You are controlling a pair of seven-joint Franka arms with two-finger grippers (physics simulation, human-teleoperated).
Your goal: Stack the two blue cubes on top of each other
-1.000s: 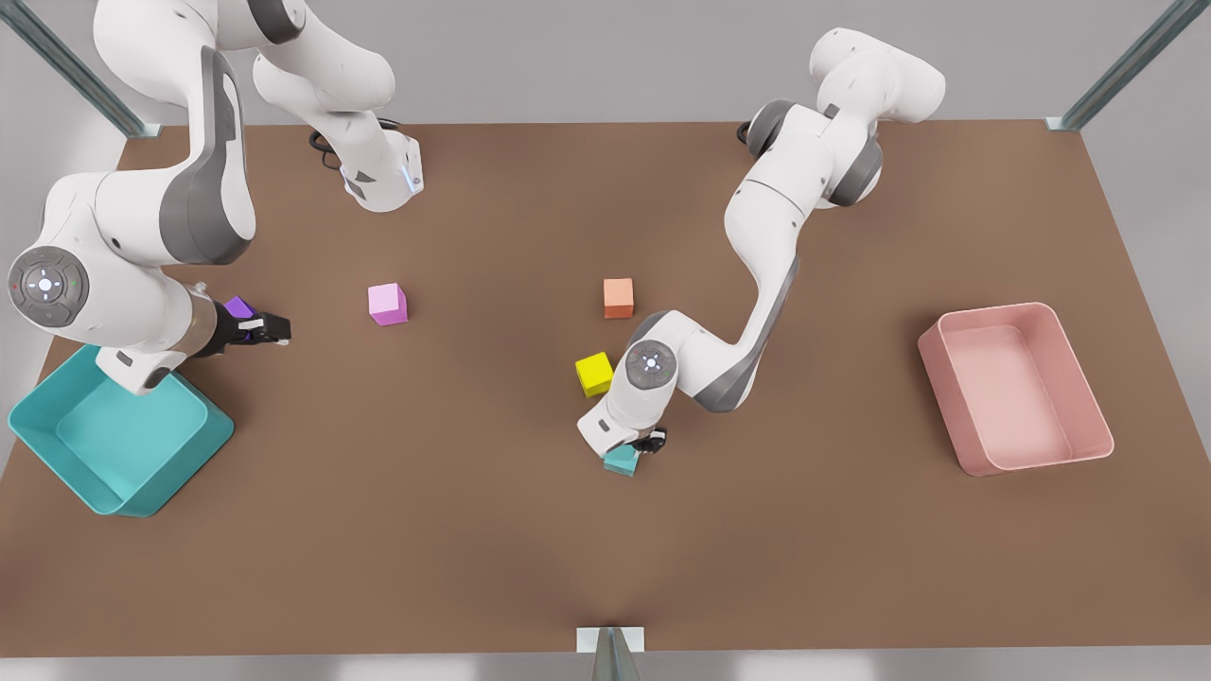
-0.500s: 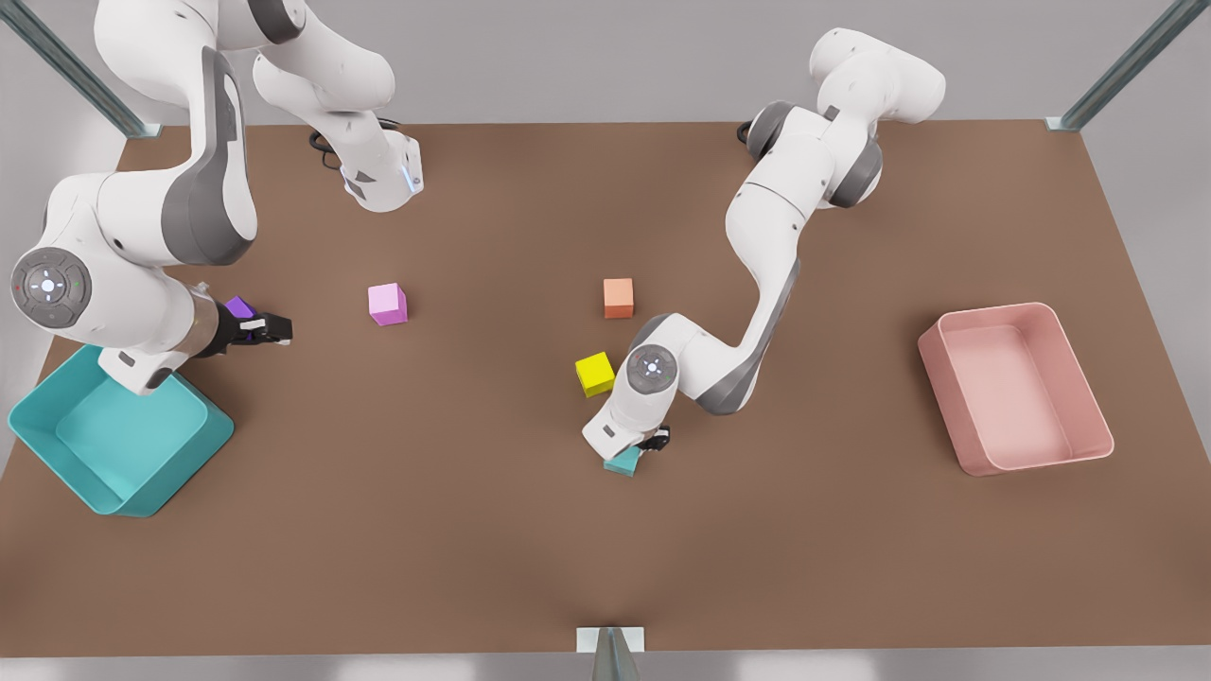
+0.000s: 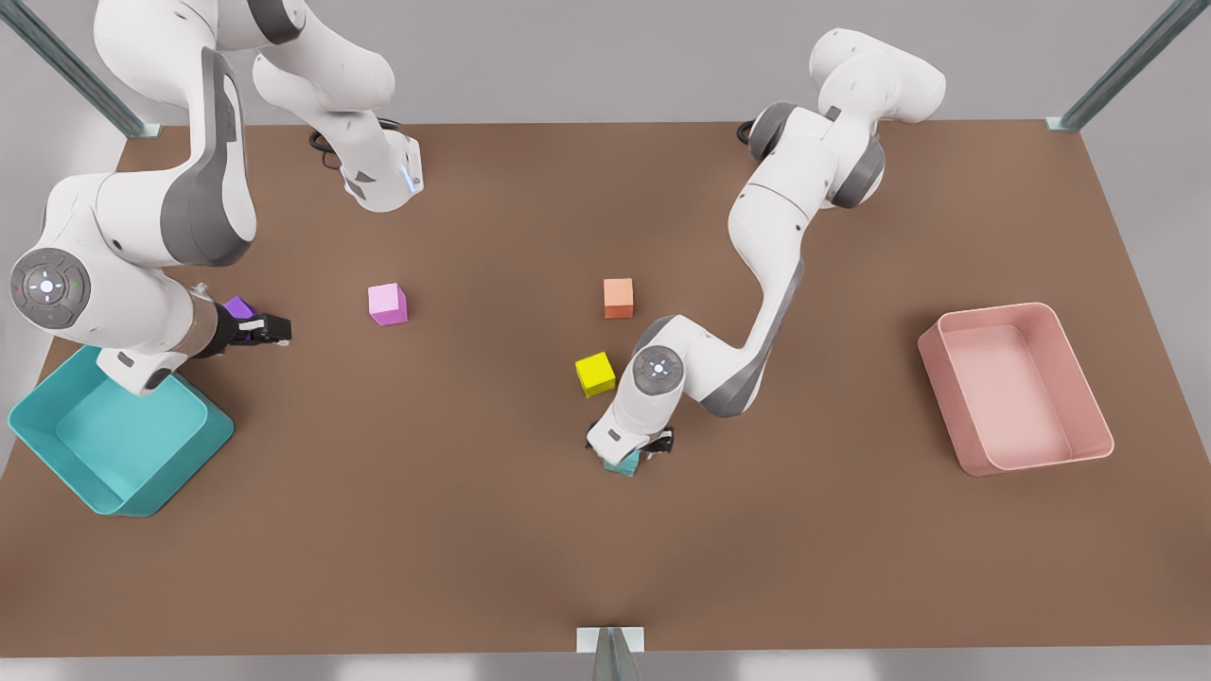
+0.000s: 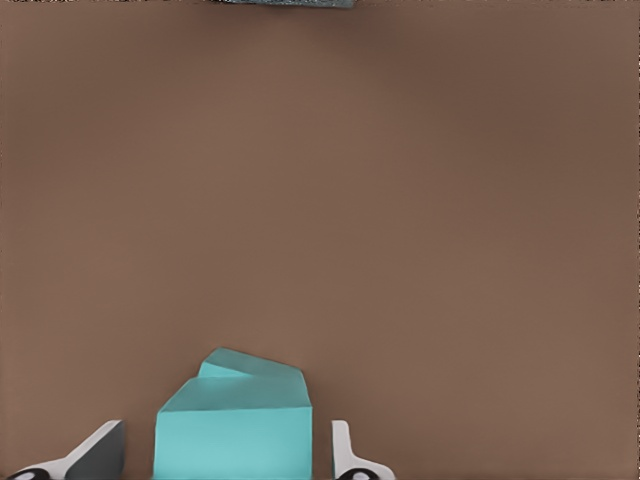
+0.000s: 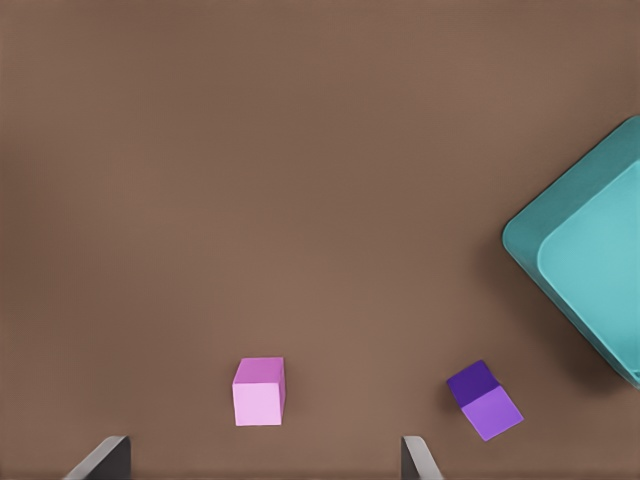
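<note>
I see the two small matte teal cubes (image 4: 232,430) stacked near the middle of the brown bench (image 3: 473,530), slightly toward the near edge; in the left wrist view the upper cube sits a little turned on the lower cube (image 4: 245,365), whose corner shows behind it. In the front view the stack (image 3: 623,462) lies under the left claw (image 3: 636,445). That claw's two fingers (image 4: 345,455) stand one on either side of the upper cube with a thin gap at each side, so I read the claw as open around it rather than clamped.

Just beyond the stack lies a small yellow cube (image 3: 595,374), and farther back a small orange cube (image 3: 618,298). Toward the front view's left is a small pink cube (image 3: 388,304), well apart from the stack.

The right claw (image 3: 270,330) hangs at the front view's far left, its fingers spread and holding nothing; this arm waits. Beside it lies a small purple cube (image 3: 238,307), and nearer to me is a large teal rectangular bin (image 3: 203,445). At the front view's right stands a pink rectangular bin (image 3: 1041,317).
</note>
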